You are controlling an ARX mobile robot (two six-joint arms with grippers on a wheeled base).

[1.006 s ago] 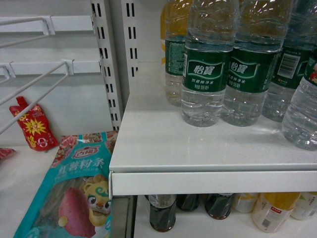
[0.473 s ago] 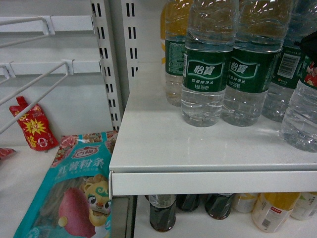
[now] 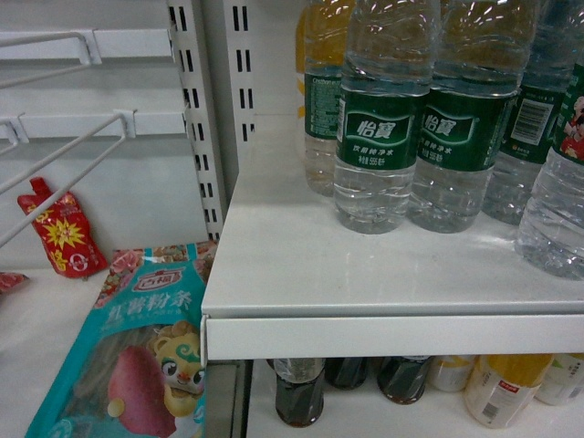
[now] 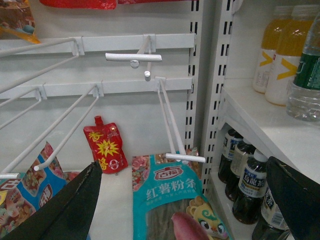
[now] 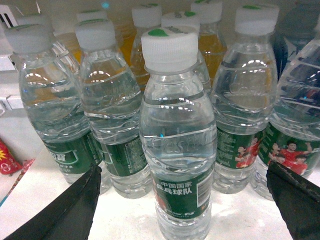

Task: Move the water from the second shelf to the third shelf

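Note:
In the right wrist view a water bottle (image 5: 177,130) stands alone in front of its row, clear and ribbed, with a white cap and a green label. My right gripper (image 5: 182,200) is open around it, one finger (image 5: 70,210) on each side, both well apart from the plastic. The head view shows more green-labelled water (image 3: 379,137) on the white shelf (image 3: 301,274), and one at the right edge (image 3: 557,210) carries a red-shirted picture. My left gripper (image 4: 185,200) is open and empty in front of the hook rack. Neither gripper shows in the head view.
Water bottles (image 5: 105,110) and orange drinks (image 4: 280,55) crowd the shelf behind. Dark bottles (image 3: 299,392) and yellow ones (image 3: 502,388) stand on the shelf below. White wire hooks (image 4: 170,120) jut out at left, above a teal snack bag (image 3: 137,356) and a red pouch (image 3: 59,233).
The bottle at the head view's right edge has shifted slightly. A dark shape showed at that edge half a second ago and is gone now. Nothing else moved.

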